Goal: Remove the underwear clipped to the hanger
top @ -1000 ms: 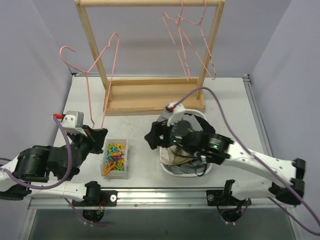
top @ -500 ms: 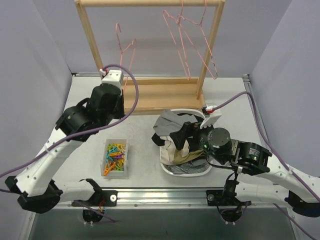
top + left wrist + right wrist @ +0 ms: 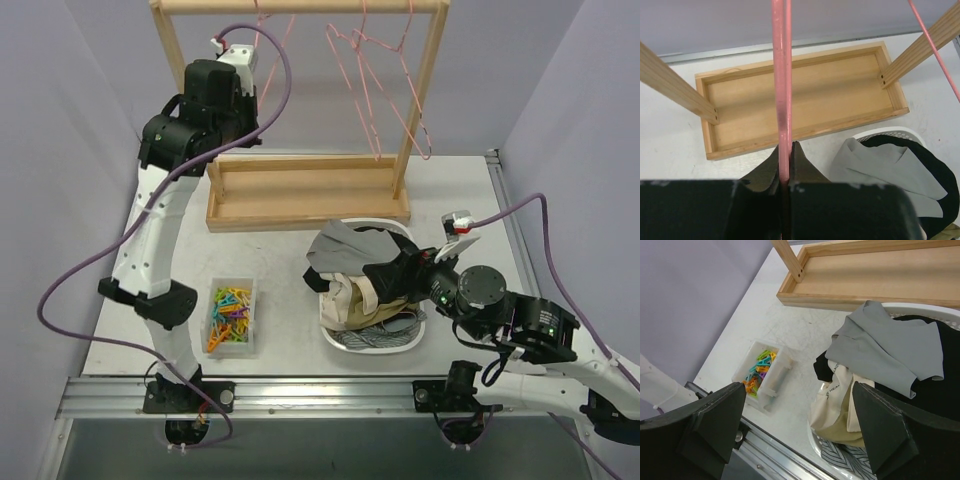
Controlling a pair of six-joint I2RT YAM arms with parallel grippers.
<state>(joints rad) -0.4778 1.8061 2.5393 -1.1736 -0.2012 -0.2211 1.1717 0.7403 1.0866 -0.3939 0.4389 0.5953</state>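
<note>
Grey cloth garment (image 3: 350, 245) lay topmost in the round white plastic basket (image 3: 385, 347), heaped over an olive-and-cream garment (image 3: 350, 300). The right claw (image 3: 392, 280) hung just right of that heap, covering the basket's right side. Bare table (image 3: 285, 260) lay left of the basket, toward a clear bin of coloured clips (image 3: 231, 316).

From the left wrist, the left claw (image 3: 785, 150) was clamped on a pink wire hanger (image 3: 781, 75) above the light wooden rack (image 3: 800, 95); the hanger's top was cut off.

From the right wrist, the right claw's jaws stood wide with nothing between them, above the heap's left edge. A black-and-white patterned cloth (image 3: 840, 460) showed only at the near rim, mostly buried.
</note>
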